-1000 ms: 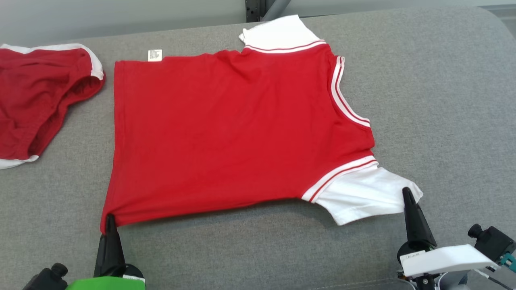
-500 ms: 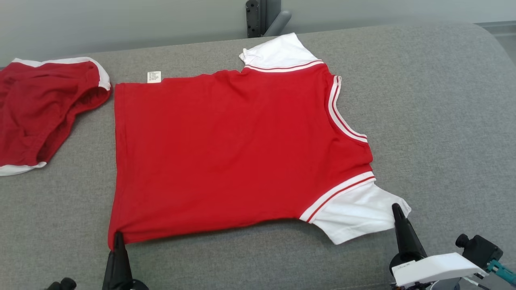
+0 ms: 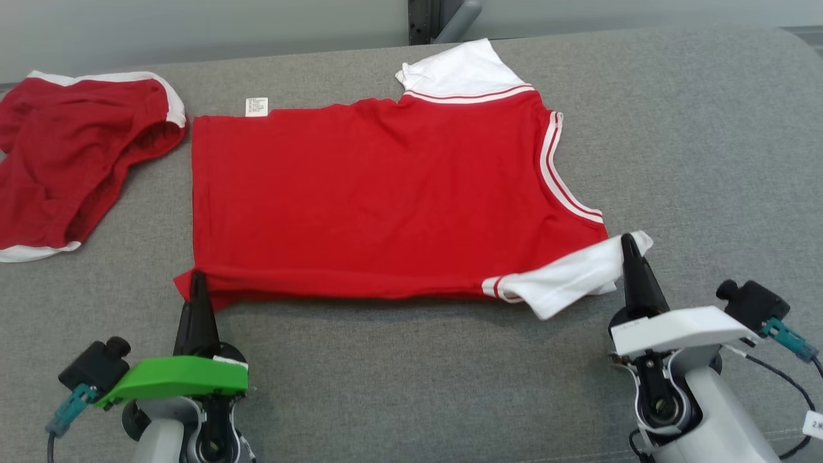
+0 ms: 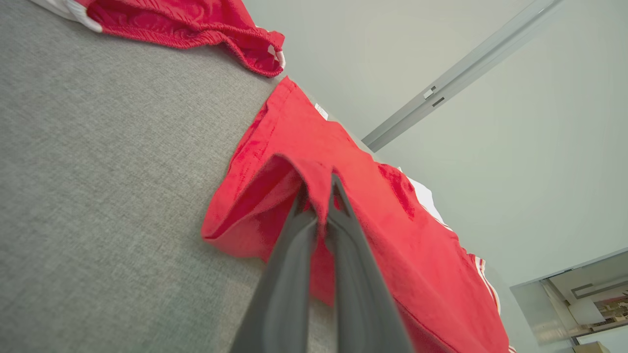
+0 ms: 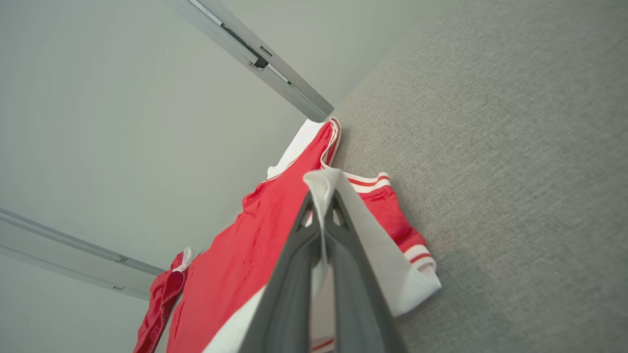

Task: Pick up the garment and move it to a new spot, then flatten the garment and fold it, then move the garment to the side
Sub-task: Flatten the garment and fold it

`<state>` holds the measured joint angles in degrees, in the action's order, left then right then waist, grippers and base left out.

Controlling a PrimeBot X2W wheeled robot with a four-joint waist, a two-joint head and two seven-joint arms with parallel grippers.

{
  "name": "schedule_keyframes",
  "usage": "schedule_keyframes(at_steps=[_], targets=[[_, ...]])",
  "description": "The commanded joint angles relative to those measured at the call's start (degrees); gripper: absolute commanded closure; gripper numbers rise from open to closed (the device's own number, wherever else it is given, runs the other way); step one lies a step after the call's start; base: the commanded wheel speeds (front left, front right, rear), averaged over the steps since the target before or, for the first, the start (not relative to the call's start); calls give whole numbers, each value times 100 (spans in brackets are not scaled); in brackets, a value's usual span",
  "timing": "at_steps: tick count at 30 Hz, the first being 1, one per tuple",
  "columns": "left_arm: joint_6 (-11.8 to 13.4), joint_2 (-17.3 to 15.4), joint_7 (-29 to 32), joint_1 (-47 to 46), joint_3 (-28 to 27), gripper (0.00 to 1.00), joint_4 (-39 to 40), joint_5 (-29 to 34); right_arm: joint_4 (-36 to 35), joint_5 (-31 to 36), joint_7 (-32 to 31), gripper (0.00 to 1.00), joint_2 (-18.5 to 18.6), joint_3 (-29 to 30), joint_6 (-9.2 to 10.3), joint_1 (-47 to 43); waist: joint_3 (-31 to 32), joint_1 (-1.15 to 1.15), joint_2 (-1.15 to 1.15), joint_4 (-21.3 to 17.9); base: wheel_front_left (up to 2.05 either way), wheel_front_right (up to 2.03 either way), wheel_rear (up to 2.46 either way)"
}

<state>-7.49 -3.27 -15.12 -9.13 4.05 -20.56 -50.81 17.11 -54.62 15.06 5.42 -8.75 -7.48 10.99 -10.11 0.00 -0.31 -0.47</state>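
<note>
The red garment (image 3: 386, 199) lies mid-frame on the grey surface (image 3: 707, 161). Left fingers (image 3: 196, 315), clenched, pinch its lower-left hem corner (image 3: 183, 283); right fingers (image 3: 636, 283) clamp the white sleeve (image 3: 566, 283) at lower right, apparently lifted slightly. Another red piece (image 3: 71, 161) sits upper left.

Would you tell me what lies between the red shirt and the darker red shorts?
In the head view, a bare strip of grey surface separates the shirt from the shorts.

Left hand (image 3: 198, 276) and right hand (image 3: 627, 240) each pinched closed on the garment (image 3: 373, 199).
</note>
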Motion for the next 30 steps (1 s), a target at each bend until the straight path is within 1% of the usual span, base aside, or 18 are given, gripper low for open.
schedule_keyframes(at_steps=[1, 9, 18, 19, 20, 21, 22, 26, 30], targets=[[7, -33, -3, -239, -41, 100, -175, -19, 139, 97, 17, 100, -26, 31, -2, 234, -123, 0, 31, 33, 0, 0, 0], [6, -10, -3, -1244, -84, 100, -1163, 203, 1075, 458, 17, 100, -185, 207, -1, 1321, -437, 0, 31, 78, 0, 0, 0], [6, 3, -3, -1819, -4, 100, -1770, 407, 1693, 769, 17, 100, -244, 263, -2, 2062, -638, 0, 31, 121, 0, 0, 0], [7, 4, -3, -1863, -9, 86, -1824, 426, 1727, 779, 17, 96, -246, 266, -2, 2118, -649, 0, 31, 124, 0, 0, 0], [6, 4, -3, -1941, -30, 51, -1900, 510, 1744, 725, 17, 47, -249, 225, -2, 2206, -662, 0, 31, 131, 0, 0, 0], [6, 5, -3, -1959, -28, 8, -1898, 560, 1710, 716, 17, 0, -247, 223, -2, 2248, -664, 0, 31, 132, 0, 0, 0], [7, 7, -3, -1955, -35, 0, -1891, 582, 1704, 706, 17, 0, -246, 197, -2, 2262, -660, 0, 31, 135, 0, 0, 0], [7, 15, -3, -1813, -78, 0, -1704, 602, 1676, 808, 17, 0, -248, 131, -2, 2299, -615, 0, 31, 151, 0, 0, 0], [6, 22, -3, -1531, -106, 0, -1409, 627, 1514, 1024, 17, 0, -247, 190, -2, 2262, -540, 0, 31, 181, 0, 0, 0]])
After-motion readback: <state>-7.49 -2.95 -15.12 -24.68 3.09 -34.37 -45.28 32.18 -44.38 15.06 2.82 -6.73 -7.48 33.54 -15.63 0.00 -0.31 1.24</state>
